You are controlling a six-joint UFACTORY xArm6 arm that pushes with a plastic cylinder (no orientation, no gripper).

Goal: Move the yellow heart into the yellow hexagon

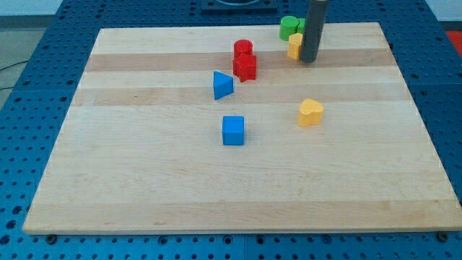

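Touching yellow hexagon [294, 45]: my tip [308, 60]; yellow heart [310, 113] apart.

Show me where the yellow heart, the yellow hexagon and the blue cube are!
yellow heart block [311, 112], camera view, on its top face.
yellow hexagon block [294, 45], camera view, on its visible left part beside the rod.
blue cube block [233, 130], camera view, on its front face.
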